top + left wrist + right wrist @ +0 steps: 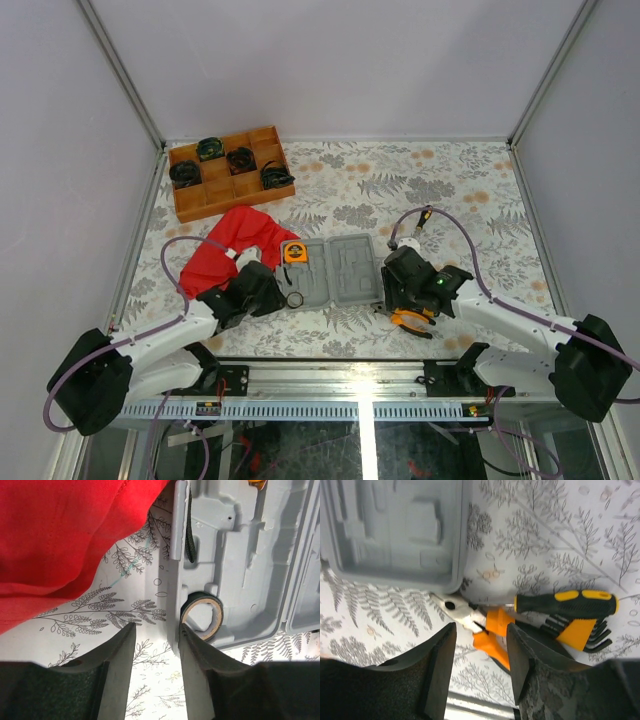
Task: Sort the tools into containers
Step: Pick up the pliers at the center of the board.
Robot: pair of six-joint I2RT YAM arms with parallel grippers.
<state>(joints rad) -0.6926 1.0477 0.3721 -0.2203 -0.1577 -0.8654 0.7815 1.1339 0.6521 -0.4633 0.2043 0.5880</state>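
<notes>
The grey case (335, 270) lies open flat in the middle of the top view, two moulded halves with tool-shaped recesses. The orange tape measure (294, 252) sits in its upper left corner. A roll of tape (202, 622), black outside and tan inside, sits in a round recess at the case's lower left corner.

The left claw (156, 627) is at the bottom of its wrist view, at the left edge of the case. Its jaws are apart with only the case edge and the leaf-print table (150, 580) between them. A red cloth (60, 540) fills the upper left of that frame.

The right claw (481, 627) is open too, over the pliers (470, 617). These have silver jaws and orange handles and lie just below the case's lower right corner. One handle shows in the gap between the fingers, but I honestly can't tell if anything's touching it. Right next to them, centre right in that frame, there's a black-and-yellow screwdriver (565, 605). It lies across a set of hex keys (585, 632) in an orange holder.

A wooden tray (230, 172) sits in the upper left of the top view.
</notes>
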